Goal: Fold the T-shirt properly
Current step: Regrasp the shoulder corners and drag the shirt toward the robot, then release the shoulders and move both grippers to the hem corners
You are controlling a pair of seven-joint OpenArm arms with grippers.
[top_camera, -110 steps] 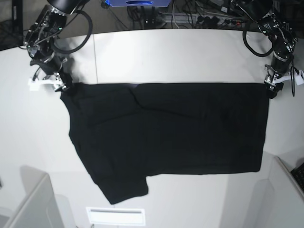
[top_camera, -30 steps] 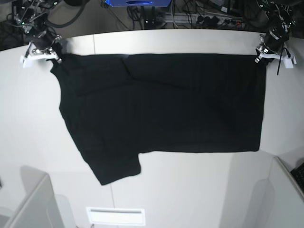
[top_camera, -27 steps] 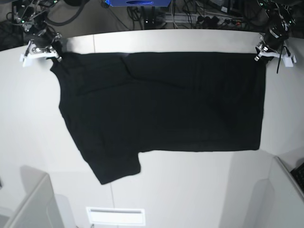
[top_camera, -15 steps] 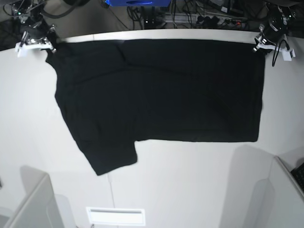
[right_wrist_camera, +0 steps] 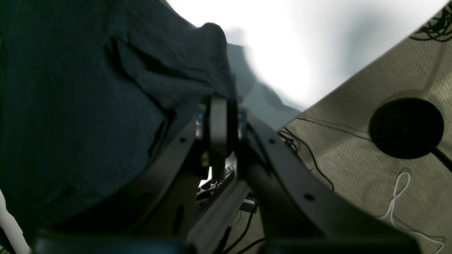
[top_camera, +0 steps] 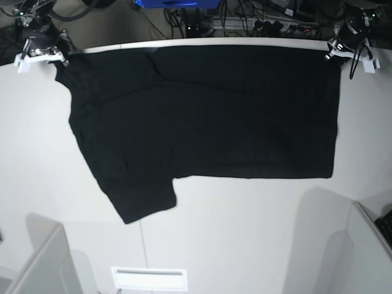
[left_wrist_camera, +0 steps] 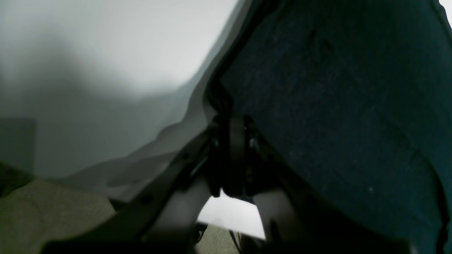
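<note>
The black T-shirt (top_camera: 202, 110) lies stretched between both grippers on the white table, its top edge level with the table's far edge. Its plain black side faces the base camera, and one sleeve (top_camera: 144, 199) lies nearest at lower left. My right gripper (top_camera: 54, 54) is shut on the shirt's upper left corner, seen close up in the right wrist view as folded cloth (right_wrist_camera: 169, 77) pinched at the fingertips (right_wrist_camera: 218, 120). My left gripper (top_camera: 334, 51) is shut on the upper right corner; the left wrist view has the cloth's edge (left_wrist_camera: 317, 88) clamped at its fingertips (left_wrist_camera: 235, 135).
The white table (top_camera: 245, 239) spreads below the shirt. A grey partition (top_camera: 43, 263) stands at lower left, another (top_camera: 361, 251) at lower right. Cables and a blue device (top_camera: 177, 5) lie behind the far edge. A white slotted plate (top_camera: 149, 277) sits at the near edge.
Both grippers have carried the shirt's top edge further toward the far side of the table and higher. The hem and sleeve have slid over the table with it.
</note>
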